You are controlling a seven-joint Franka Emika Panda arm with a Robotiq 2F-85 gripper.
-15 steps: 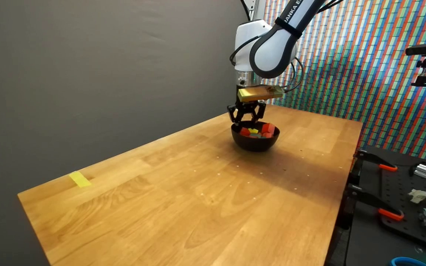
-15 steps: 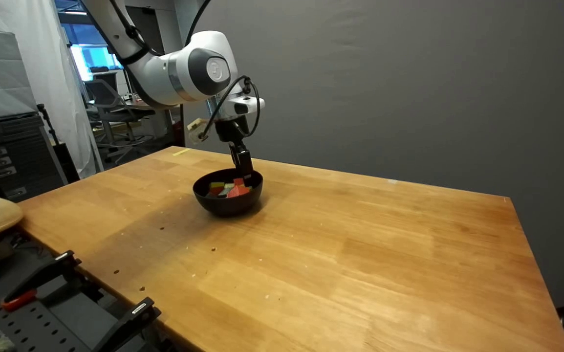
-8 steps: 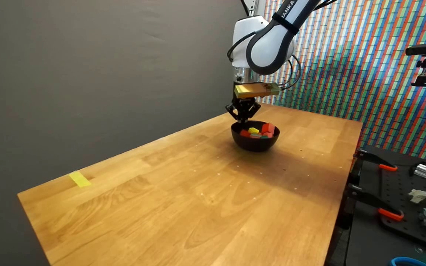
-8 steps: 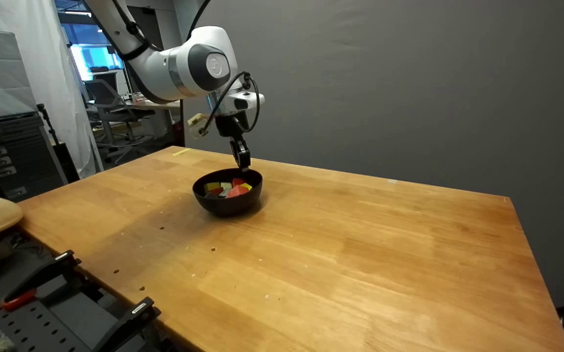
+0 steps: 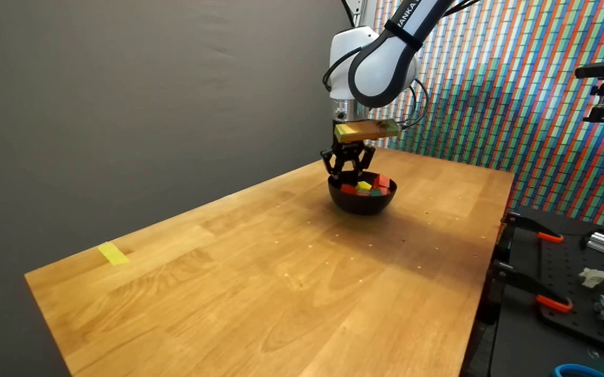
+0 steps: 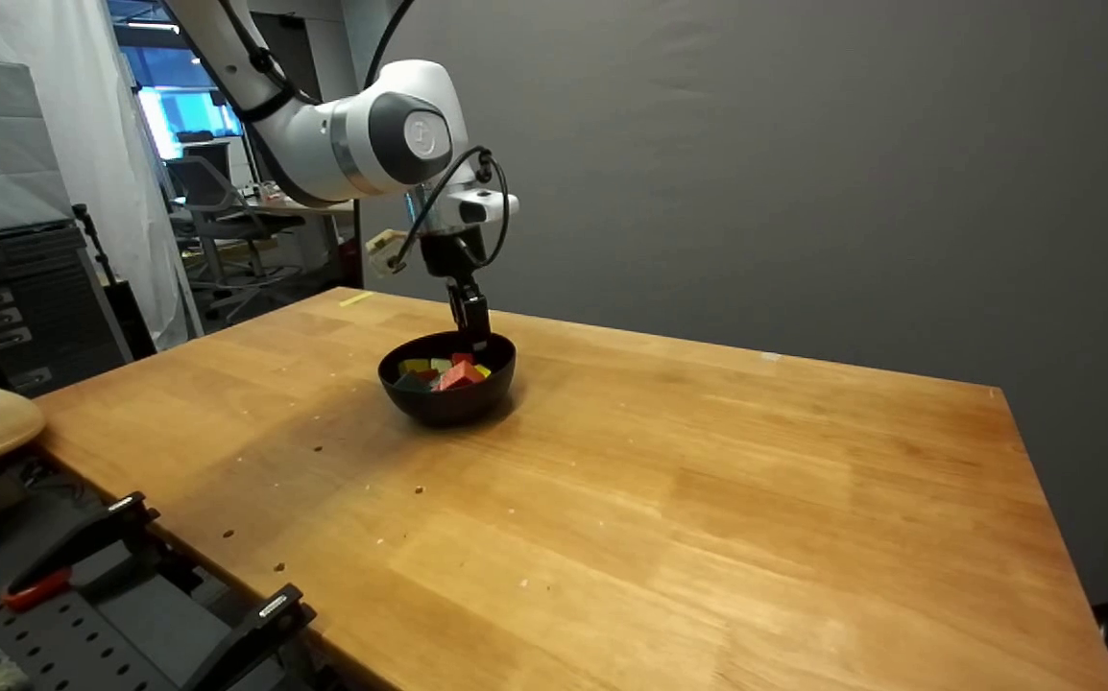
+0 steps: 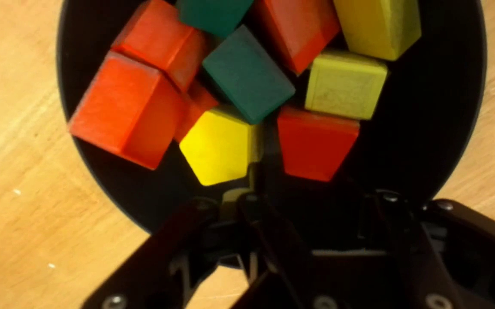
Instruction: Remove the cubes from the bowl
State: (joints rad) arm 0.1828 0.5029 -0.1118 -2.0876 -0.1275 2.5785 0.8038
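Black pincer [image 5: 346, 177] (jaws apart) points down into bowl [image 5: 362, 206].

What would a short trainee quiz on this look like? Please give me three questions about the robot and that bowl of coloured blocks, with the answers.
1. True or false: the gripper stands open.
2. Multiple choice: the bowl on the table is (A) white, (B) black, (C) blue.
3. Open question: what is left to do if the bowl is to be emptied?

Key:
1. True.
2. B, black.
3. Lift out the blocks: red, yellow and green ones lie in the bowl.
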